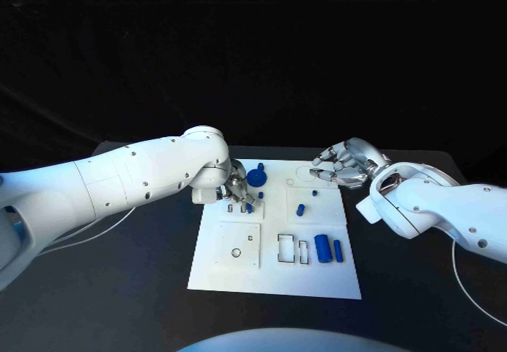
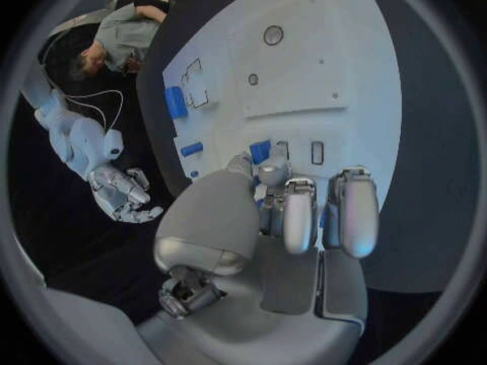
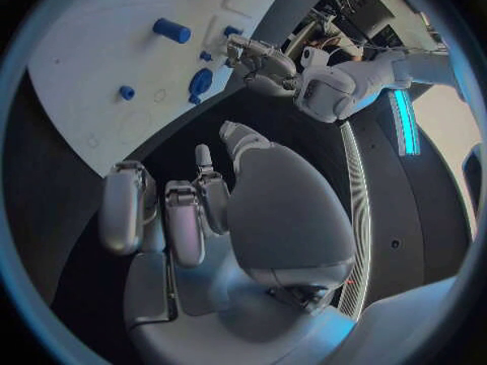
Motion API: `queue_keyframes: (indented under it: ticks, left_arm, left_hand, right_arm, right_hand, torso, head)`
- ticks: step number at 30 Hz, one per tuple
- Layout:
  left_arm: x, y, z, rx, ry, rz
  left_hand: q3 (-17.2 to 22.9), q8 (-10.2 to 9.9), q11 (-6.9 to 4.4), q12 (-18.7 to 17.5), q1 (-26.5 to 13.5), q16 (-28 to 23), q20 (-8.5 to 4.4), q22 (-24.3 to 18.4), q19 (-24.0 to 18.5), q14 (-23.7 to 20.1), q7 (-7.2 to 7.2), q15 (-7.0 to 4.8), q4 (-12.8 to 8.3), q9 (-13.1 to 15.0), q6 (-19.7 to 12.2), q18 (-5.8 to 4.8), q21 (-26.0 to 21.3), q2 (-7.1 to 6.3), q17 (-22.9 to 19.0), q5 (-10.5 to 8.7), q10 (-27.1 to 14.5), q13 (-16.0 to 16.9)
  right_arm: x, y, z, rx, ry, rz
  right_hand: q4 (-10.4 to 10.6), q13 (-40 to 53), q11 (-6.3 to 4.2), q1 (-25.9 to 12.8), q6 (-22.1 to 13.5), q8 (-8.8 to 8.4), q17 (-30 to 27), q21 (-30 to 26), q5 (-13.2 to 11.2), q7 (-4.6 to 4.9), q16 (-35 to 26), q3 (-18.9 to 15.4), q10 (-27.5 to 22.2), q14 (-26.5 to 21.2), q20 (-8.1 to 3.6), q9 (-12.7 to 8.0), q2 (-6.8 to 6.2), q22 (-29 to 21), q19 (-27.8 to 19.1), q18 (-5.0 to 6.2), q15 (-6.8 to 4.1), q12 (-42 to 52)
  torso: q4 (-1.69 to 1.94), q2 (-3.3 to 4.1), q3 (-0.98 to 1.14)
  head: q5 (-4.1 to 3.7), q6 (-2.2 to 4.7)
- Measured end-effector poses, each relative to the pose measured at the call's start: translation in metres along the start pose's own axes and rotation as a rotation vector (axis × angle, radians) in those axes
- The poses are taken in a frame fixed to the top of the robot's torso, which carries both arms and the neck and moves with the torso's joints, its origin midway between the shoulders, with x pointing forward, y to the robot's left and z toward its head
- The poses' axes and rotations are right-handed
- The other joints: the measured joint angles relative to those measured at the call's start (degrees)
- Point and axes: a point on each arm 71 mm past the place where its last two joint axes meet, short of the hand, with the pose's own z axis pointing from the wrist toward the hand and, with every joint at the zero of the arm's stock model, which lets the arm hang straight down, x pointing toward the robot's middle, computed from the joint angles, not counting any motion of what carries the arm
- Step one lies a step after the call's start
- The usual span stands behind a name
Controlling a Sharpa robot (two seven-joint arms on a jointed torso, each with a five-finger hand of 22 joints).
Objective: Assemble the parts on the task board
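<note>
The white task board (image 1: 227,275) lies in the middle of the black table. My left hand (image 1: 234,187) hangs over its far left part, fingers pointing down. In the left wrist view its thumb and a fingertip are about to close on a small blue part (image 2: 260,151) beside a narrow slot (image 2: 317,152). A round blue part (image 1: 257,176) stands just behind that hand. My right hand (image 1: 340,165) hovers at the board's far right corner, its fingers (image 3: 173,211) curled in and holding nothing. Two blue cylinders (image 1: 323,248) lie near the board's right edge, and a short blue piece (image 1: 300,210) lies mid-board.
Rectangular cutouts (image 1: 286,248) sit left of the cylinders, and a square plate with a small hole (image 1: 237,244) lies on the board's left half. Black table (image 1: 127,293) surrounds the board on all sides. A white cable (image 1: 95,227) trails under my left arm.
</note>
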Motion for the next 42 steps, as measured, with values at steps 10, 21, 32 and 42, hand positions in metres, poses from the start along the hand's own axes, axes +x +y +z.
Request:
queue_keyframes:
  ticks: [10,21,32,42]
  left_arm:
    - [0.0,0.0,0.0,0.004,0.005,-0.008]
    - [0.0,0.003,0.0,0.031,0.011,-0.074]
    - [0.004,0.009,-0.006,0.062,0.007,-0.141]
    - [0.012,0.017,-0.009,0.061,-0.024,-0.14]
  left_hand:
    - [9.87,1.33,-0.62,-0.44,4.04,0.0,-0.15,0.0,0.15,-0.21,-0.51,-0.2,-0.09,-0.11,0.52,0.0,0.0,-2.46,0.0,-1.56,-0.62,-1.57]
    - [39.1,11.81,-1.37,-2.83,-3.41,0.0,-0.74,0.0,0.08,-0.09,-1.62,-0.95,0.26,-0.03,-1.47,0.0,0.0,-14.05,0.0,-4.86,-1.54,-5.68]
    - [41.6,15.3,-1.54,-0.74,-7.13,0.0,-0.94,-0.01,0.29,-0.09,-1.51,-0.95,-0.68,-0.02,-1.76,0.0,0.0,-14.66,0.0,-4.42,-0.05,-3.82]
    - [44.77,15.63,-1.54,0.18,-8.43,0.0,-0.94,-0.01,0.29,-0.09,-1.42,-0.95,-3.85,-0.01,-1.83,0.0,0.22,-15.36,-0.01,-3.78,0.74,-2.94]
  right_arm:
    - [0.0,0.0,0.0,0.001,0.003,0.0]
    - [0.001,-0.001,0.0,0.007,0.003,-0.003]
    - [0.001,-0.002,0.001,0.012,0.003,-0.005]
    - [0.0,-0.003,0.001,0.016,0.001,-0.007]
  right_hand:
    - [-0.08,0.0,0.0,0.22,0.0,0.0,-0.01,0.0,0.0,0.0,0.0,0.55,0.0,0.0,0.0,0.14,-0.22,-0.01,0.0,0.0,0.0,0.0]
    - [-0.08,0.0,0.0,0.22,-0.21,0.21,-0.01,-0.62,0.31,-0.21,0.0,0.55,0.0,-0.01,0.0,0.27,-0.22,-0.01,0.0,0.0,0.01,-0.21]
    - [0.08,0.04,0.0,0.22,-0.21,0.21,-0.02,-0.62,0.31,-0.21,0.0,0.71,0.0,-0.01,-0.21,0.36,-0.22,-0.02,-0.21,0.01,0.01,-0.21]
    - [0.08,0.04,0.01,0.22,-0.21,0.21,-0.02,-0.83,0.53,-0.21,0.0,0.7,0.0,-0.01,-0.2,0.44,-0.22,-0.02,-0.21,0.0,0.01,-0.21]
  torso:
    - [-0.02,-0.03,0.02]
    - [-0.01,-0.05,0.07]
    - [0.07,-0.04,0.11]
    - [0.09,-0.04,0.04]
  head:
    - [-0.04,-0.12]
    - [0.12,-0.03]
    - [0.27,0.05]
    - [0.32,-0.01]
